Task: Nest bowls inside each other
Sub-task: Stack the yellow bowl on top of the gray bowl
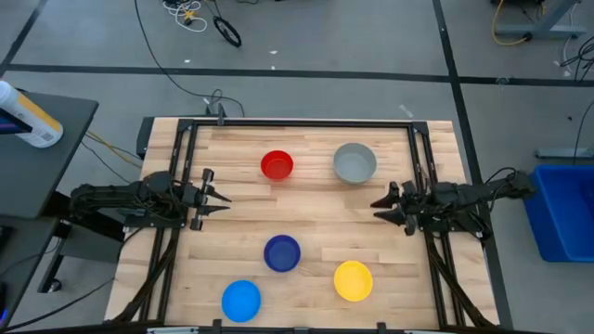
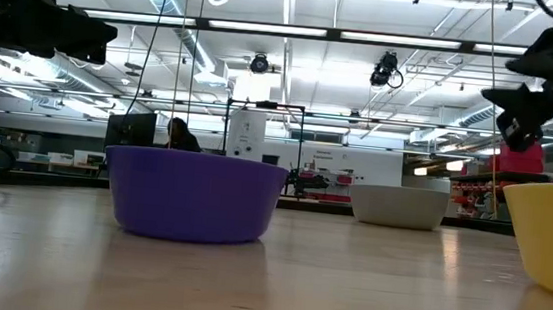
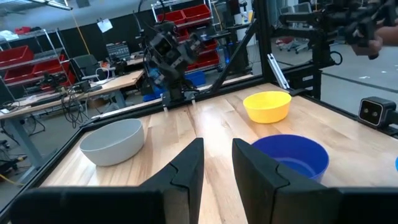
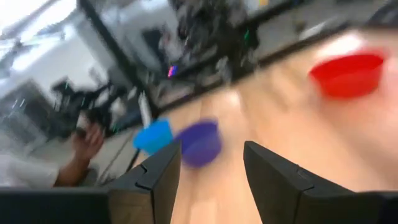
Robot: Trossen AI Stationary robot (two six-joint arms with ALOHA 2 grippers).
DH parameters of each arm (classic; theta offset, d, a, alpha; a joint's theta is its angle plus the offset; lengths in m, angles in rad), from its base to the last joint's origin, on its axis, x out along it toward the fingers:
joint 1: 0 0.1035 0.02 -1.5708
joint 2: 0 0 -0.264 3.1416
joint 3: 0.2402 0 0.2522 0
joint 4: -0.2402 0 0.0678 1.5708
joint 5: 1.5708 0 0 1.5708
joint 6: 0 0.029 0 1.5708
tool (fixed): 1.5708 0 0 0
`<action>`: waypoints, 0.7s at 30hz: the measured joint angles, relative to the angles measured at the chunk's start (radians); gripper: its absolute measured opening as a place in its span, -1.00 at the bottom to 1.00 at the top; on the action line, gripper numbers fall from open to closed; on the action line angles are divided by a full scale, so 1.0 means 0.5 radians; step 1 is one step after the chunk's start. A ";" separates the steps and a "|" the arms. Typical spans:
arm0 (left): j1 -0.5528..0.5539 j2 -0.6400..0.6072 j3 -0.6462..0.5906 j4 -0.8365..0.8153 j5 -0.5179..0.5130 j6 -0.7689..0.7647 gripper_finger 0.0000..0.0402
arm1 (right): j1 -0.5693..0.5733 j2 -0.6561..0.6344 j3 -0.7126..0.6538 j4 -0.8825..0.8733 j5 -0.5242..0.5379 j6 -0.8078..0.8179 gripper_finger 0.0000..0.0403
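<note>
five small round plastic bowls sit apart on the wooden tabletop: red bowl upper centre, grey bowl to its right, dark blue bowl lower centre, light blue bowl bottom left, yellow bowl bottom right. left gripper at left edge, fingers narrowly apart, empty. right gripper at right edge, fingers wider apart, empty.

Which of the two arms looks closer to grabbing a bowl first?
Probably the right gripper: open and empty, it sits nearest the grey bowl. The left gripper is well clear of the red bowl.
</note>
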 joint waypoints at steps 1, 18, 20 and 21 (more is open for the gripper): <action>0.000 0.000 0.000 -0.001 0.001 0.000 -0.53 | 0.000 0.051 -0.001 -0.021 -0.036 0.062 -0.08; 0.000 0.000 0.005 -0.048 -0.005 -0.059 -0.53 | 0.435 1.520 0.539 0.412 0.058 0.280 -0.07; 0.000 0.000 0.005 -0.051 -0.005 -0.059 -0.53 | 0.490 1.738 0.721 0.325 0.068 0.258 -0.06; 0.000 0.000 0.005 -0.052 -0.005 -0.061 -0.53 | 0.515 1.846 0.810 0.221 0.068 0.264 -0.06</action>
